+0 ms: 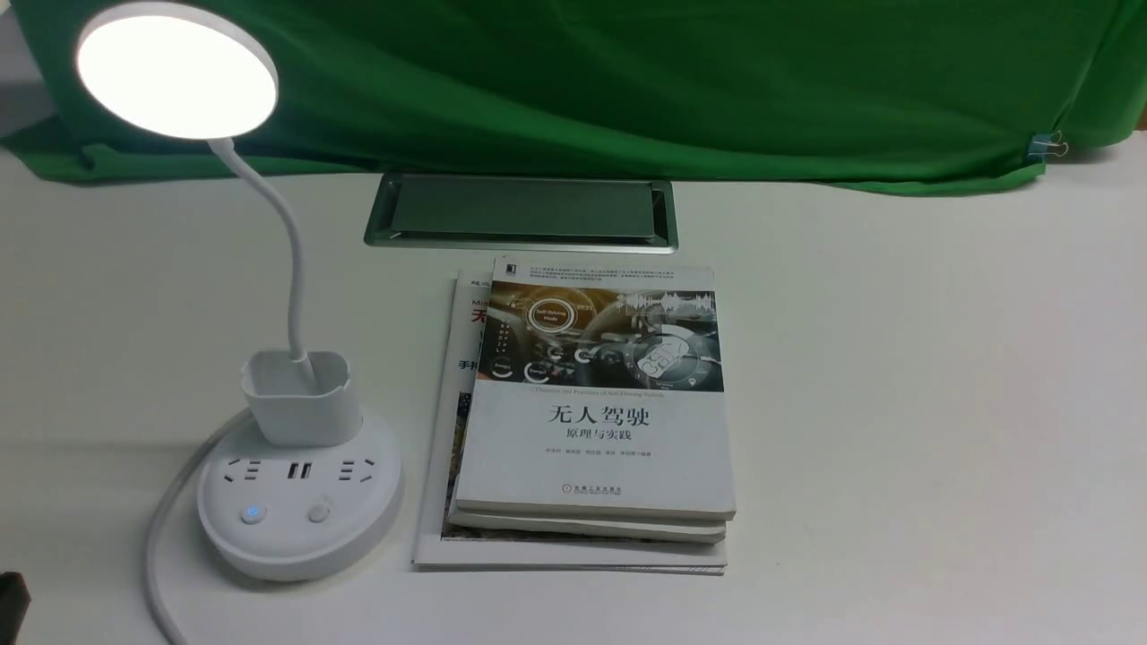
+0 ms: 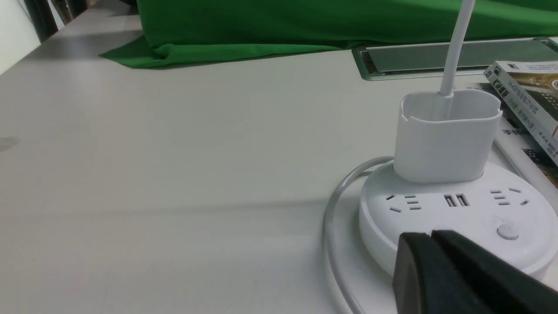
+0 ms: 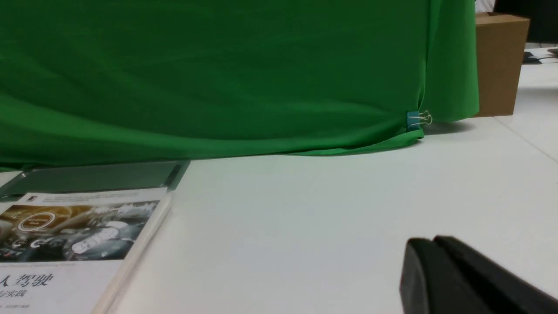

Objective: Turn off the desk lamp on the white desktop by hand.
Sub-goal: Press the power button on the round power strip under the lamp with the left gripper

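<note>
The desk lamp (image 1: 300,403) stands toward the near-left corner of the bench (image 1: 896,403). Its disc head (image 1: 176,70) glows bright up by the far-left corner, so the job is not yet done. The two switches sit on the side of the round base (image 1: 300,537) that faces the near edge, which I'd guess lets a push from above reach them without crossing the neck or cup. One button is lit blue (image 1: 253,514), and a plain button (image 1: 318,513) sits beside it. Which of them governs the light I cannot tell.

The left hand (image 2: 429,237) sits low by the near-left corner, short of the base and apart from it. Its fingers are pressed together into one blunt tip with nothing between them. That suits poking a small button rather than gripping. The right hand (image 3: 431,242), likewise closed on nothing, waits low over bare bench toward the right edge, well apart from the lamp.

As for room, a stack of books (image 1: 596,403) lies just beside the base toward the middle of the bench. The cord (image 1: 166,537) loops off the other side of the base to the near edge. Straight in from the near edge looks open, but drifting sideways would meet paper or cable. The cable hatch (image 1: 520,210) and green cloth (image 1: 627,81) along the far edge are out of the way.
</note>
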{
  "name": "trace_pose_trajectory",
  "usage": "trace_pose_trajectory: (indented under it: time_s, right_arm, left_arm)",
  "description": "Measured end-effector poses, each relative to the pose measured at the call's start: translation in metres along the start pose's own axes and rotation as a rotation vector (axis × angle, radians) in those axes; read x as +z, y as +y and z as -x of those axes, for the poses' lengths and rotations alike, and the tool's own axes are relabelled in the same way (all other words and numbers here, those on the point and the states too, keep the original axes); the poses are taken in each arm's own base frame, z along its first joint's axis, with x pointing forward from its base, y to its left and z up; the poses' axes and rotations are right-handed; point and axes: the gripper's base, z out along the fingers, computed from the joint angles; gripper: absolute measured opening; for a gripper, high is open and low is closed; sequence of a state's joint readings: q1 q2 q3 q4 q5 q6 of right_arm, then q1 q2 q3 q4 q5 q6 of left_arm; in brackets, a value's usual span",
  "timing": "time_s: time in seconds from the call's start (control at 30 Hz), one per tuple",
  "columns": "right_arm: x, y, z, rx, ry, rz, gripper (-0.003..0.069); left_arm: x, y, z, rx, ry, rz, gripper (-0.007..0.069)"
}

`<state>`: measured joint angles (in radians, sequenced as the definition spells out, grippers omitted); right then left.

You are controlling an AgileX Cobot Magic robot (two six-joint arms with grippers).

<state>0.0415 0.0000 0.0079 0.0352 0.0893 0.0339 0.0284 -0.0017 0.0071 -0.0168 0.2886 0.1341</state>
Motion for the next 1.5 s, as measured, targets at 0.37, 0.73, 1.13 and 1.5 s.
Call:
trace_pose_trajectory:
  time_s: [0.37, 0.73, 1.13, 1.5]
  right_arm:
    - [0.0, 0.0, 0.0, 0.0, -0.001, 0.0, 0.0035]
    - [0.0, 0.0, 0.0, 0.0, -0.001, 0.0, 0.0035]
    - [0.0, 0.0, 0.0, 0.0, -0.001, 0.0, 0.0035]
    - [0.0, 0.0, 0.0, 0.0, 0.0, 0.0, 0.0035]
  left_arm:
    - [0.0, 0.001, 0.007, 0.009, -0.079, 0.013, 0.0004]
    - [-0.003, 0.003, 0.025, -0.008, -0.276, 0.036, 0.0004]
    - [-0.018, 0.012, 0.055, -0.427, -0.634, -0.006, 0.0004]
    - [-0.009, 0.018, 0.162, -0.397, -0.288, -0.036, 0.0004]
